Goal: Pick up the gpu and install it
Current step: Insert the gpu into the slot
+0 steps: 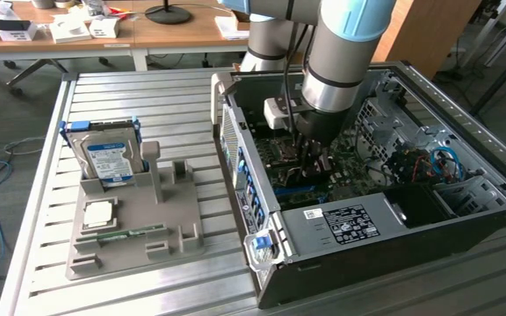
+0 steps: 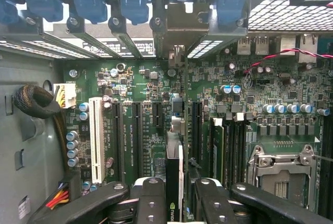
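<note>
The arm reaches down into the open computer case [image 1: 358, 227], with my gripper [image 1: 315, 158] low over the motherboard. In the wrist view my gripper [image 2: 174, 206] is shut on the gpu [image 2: 177, 148], a thin card seen edge-on between the two black fingers [image 2: 148, 198]. The card runs away from the fingers to its grey metal bracket [image 2: 179, 26], which sits at the case's rear slot openings. The card stands upright just over the dark expansion slots [image 2: 156, 130] of the green motherboard [image 2: 135, 86]. Whether its edge is touching a slot is hidden.
A white slot [image 2: 95, 138], capacitors, a cable bundle [image 2: 36, 102] and the processor socket [image 2: 281, 177] surround the card. Blue latches [image 2: 88, 0] line the rear wall. On the table beside the case, a grey holder [image 1: 134, 230] carries a hard drive [image 1: 108, 155], a chip [image 1: 97, 214] and a memory stick [image 1: 121, 232].
</note>
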Controlling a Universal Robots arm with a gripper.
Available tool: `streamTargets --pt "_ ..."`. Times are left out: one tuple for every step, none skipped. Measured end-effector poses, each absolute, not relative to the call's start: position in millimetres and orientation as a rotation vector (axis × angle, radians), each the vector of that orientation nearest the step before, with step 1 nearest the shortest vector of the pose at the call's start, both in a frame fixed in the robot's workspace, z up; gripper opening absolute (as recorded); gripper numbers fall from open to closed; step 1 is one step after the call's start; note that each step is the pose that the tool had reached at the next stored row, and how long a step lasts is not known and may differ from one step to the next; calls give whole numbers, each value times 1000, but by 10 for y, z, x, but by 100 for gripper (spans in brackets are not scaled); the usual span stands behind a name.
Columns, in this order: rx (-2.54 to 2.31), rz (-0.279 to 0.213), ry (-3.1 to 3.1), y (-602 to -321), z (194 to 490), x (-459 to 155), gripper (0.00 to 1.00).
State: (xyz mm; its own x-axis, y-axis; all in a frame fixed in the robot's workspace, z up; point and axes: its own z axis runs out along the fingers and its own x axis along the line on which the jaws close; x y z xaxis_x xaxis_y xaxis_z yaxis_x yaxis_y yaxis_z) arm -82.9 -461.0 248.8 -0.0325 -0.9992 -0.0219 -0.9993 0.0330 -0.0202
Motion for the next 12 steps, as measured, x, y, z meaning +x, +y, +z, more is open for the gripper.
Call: streamTargets --pt "-2164 1 2236 -4611 2488 -829 26" --pt "-2164 1 2236 -4611 2488 -829 26" --pt "-2164 1 2236 -4611 2488 -829 26" --pt "-2164 1 2236 -4610 2488 -829 26" --pt "-2164 1 2236 -4610 2487 -829 26" --pt "-2164 1 2236 -4610 2488 -829 26" --pt "-2164 1 2236 -4610 2488 -829 26" --pt "-2164 1 2236 -4610 2487 -829 26" --pt "-2164 1 2236 -4610 2487 -829 26" --pt "-2164 1 2236 -4610 2488 -829 26" --pt "-2164 1 2236 -4610 2487 -829 26" --pt "-2164 1 2236 -4610 2486 -829 26"
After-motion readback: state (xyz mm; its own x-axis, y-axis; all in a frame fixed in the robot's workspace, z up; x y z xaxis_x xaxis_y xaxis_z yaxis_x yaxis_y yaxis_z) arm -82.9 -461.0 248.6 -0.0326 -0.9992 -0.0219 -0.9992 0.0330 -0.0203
